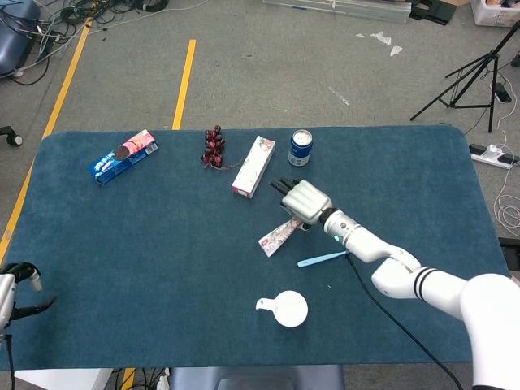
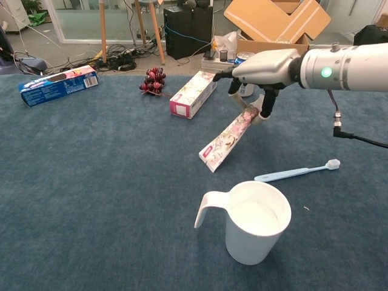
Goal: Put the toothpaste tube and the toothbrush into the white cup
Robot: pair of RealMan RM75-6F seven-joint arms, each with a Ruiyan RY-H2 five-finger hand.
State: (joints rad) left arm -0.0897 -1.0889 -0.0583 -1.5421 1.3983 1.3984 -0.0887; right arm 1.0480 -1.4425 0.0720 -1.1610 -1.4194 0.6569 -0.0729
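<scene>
Floral toothpaste tube (image 2: 229, 138) pinched at top by right hand (image 2: 262, 68), slanting down-left, lower end on table.

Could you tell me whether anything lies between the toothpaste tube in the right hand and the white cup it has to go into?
Nothing visible does. The right hand holds the toothpaste tube by its upper end, and only bare blue cloth lies between it and the white cup. The toothbrush lies off to the side, right of that path.
</scene>
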